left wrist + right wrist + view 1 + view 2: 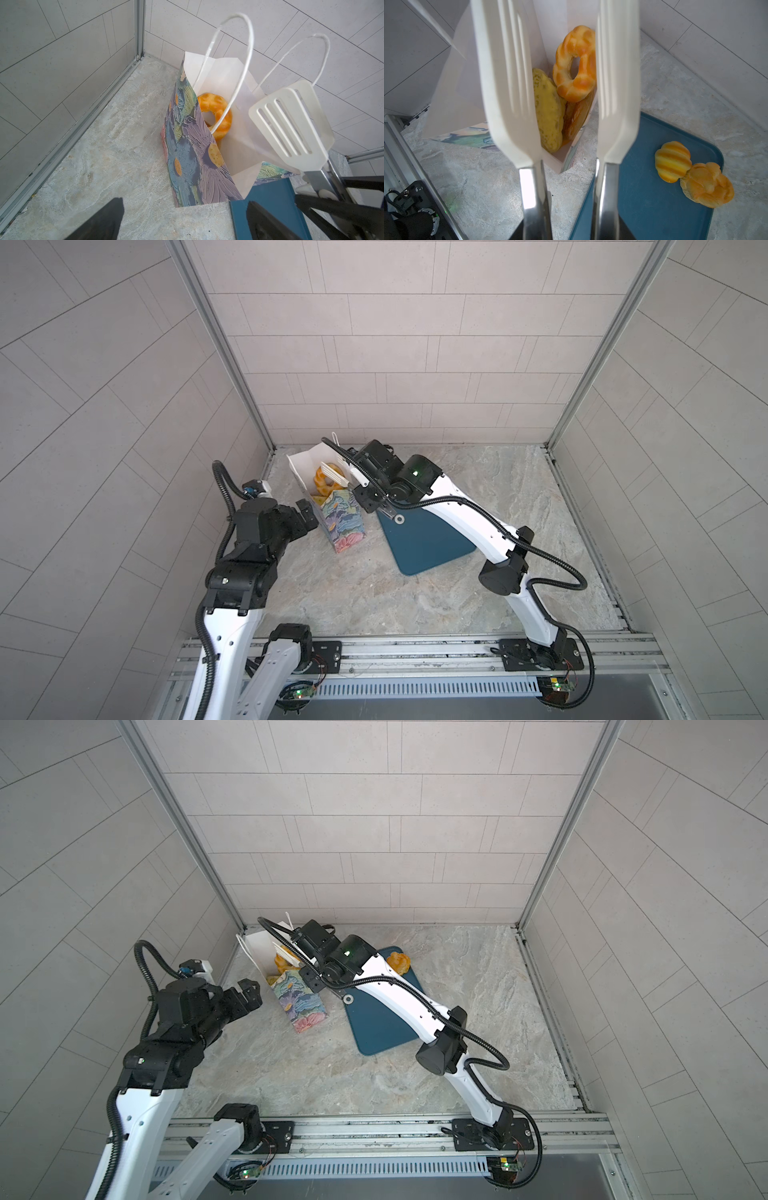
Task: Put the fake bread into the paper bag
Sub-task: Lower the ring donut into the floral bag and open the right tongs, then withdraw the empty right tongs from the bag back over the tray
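The paper bag (340, 522) (301, 1002) stands open by the back left corner, floral outside, white inside. A golden ring of fake bread (322, 481) (216, 112) (575, 62) lies in it, on a yellow piece (548, 112) and a darker one (577, 116). My right gripper (365, 493) (571, 232) is shut on the handles of white slotted tongs (291, 124) (508, 83). Their blades stand apart over the bag's mouth with nothing between them. My left gripper (249, 994) (185, 220) is open and empty, just left of the bag. A striped roll (672, 161) and another pastry (707, 185) sit on the tray.
The dark teal tray (424, 539) (643, 197) lies flat right of the bag, just clear of its base, partly under my right arm. The bag's white cord handles (247, 62) stick up. Tiled walls and a metal frame post (139, 29) stand close behind the bag.
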`<action>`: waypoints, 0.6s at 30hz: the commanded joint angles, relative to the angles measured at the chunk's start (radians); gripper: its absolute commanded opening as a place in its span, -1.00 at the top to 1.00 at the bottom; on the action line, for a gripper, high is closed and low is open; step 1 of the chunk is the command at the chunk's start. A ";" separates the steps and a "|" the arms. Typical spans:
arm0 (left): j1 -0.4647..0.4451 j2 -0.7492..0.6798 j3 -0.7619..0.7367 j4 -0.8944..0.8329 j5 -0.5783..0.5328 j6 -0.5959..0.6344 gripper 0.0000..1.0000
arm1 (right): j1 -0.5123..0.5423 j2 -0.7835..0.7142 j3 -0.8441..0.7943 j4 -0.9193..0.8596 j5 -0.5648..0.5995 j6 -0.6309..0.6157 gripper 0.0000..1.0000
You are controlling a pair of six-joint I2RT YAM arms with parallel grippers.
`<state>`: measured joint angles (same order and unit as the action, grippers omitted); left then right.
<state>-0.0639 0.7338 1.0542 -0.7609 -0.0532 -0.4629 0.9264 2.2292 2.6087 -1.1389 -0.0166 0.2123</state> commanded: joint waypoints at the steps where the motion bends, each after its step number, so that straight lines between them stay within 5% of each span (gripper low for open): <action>1: -0.001 -0.003 0.000 -0.001 -0.008 -0.009 -1.00 | 0.013 -0.096 0.031 -0.008 0.024 -0.018 0.07; 18: -0.002 0.010 0.035 -0.028 -0.013 0.013 -1.00 | -0.030 -0.159 0.006 -0.107 0.128 -0.068 0.04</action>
<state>-0.0639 0.7464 1.0565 -0.7723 -0.0532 -0.4545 0.9051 2.1429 2.6099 -1.2289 0.0673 0.1581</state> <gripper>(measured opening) 0.998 0.480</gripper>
